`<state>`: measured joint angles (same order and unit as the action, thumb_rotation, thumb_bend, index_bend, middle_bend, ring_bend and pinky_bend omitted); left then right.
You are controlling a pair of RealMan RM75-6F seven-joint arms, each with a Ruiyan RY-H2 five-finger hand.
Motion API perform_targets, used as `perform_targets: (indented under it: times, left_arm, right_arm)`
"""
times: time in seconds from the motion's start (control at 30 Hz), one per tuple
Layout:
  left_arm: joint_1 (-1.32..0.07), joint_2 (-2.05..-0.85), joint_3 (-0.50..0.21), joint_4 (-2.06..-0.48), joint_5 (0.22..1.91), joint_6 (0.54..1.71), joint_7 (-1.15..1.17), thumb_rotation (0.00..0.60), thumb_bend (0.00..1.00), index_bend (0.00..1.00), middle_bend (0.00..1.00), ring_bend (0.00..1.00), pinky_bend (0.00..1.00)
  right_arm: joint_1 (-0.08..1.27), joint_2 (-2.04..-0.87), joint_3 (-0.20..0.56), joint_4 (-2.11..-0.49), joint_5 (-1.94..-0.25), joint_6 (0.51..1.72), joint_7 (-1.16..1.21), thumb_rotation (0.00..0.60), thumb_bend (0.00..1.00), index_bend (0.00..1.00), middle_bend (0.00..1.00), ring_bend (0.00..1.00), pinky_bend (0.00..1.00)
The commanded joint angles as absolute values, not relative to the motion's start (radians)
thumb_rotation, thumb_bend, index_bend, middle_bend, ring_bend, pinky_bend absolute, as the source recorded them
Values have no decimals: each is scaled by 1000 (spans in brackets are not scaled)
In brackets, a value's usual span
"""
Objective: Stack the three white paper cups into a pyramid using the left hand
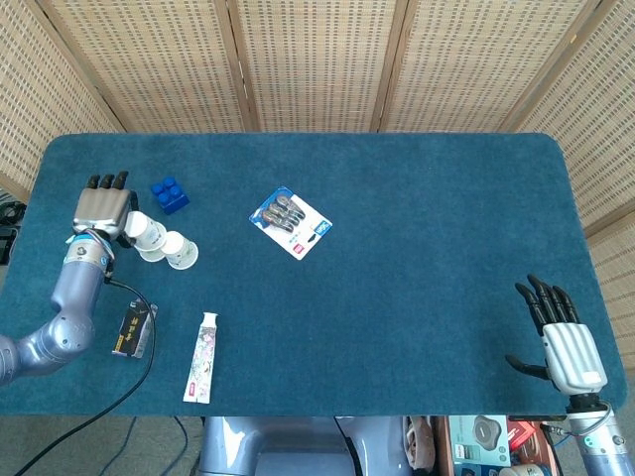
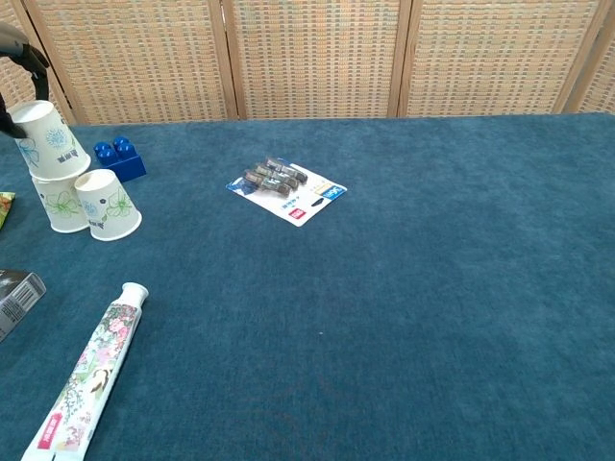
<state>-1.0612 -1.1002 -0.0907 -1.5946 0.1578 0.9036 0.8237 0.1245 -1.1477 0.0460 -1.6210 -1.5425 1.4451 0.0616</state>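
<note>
Two white paper cups with flower prints stand upside down, side by side, at the table's left: the left cup [image 2: 61, 206] and the right cup [image 2: 109, 205] [image 1: 182, 251]. My left hand [image 1: 102, 209] [image 2: 21, 58] grips the third cup [image 2: 50, 140] [image 1: 147, 231], tilted and directly over the left cup. Its rim overlaps that cup's top; I cannot tell if they touch. My right hand [image 1: 563, 340] is open, fingers spread, over the table's front right corner, holding nothing.
A blue brick [image 2: 120, 159] [image 1: 171, 193] lies just behind the cups. A battery pack [image 2: 286, 186] lies mid-table. A toothpaste tube [image 2: 91, 368] and a dark packet [image 1: 134, 329] lie near the front left. A cable trails from the left arm.
</note>
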Motion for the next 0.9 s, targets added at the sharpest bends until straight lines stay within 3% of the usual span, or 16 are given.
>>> perform_targets:
  times: [0.03,0.47,0.9]
  left_arm:
    - [-1063,-1110,-94,-1589,152,901,811,600,245,441,0,0,0]
    - [-1069,-1164,-82,-1552,155,917,809,600,245,431,0,0,0]
    - [-1055,-1164,-89,-1549,188,940,787,600,245,216,0,0,0]
  right_arm:
    - [125,-1148,46,-1621,-1544,1446,61,600,144,0,0,0,0]
    - [125,-1150,46,-1619,-1547,1448,61,600,144,0,0,0,0]
    - [125,-1152,47,-1618,-1545,1447,58,600,144,0,0,0,0]
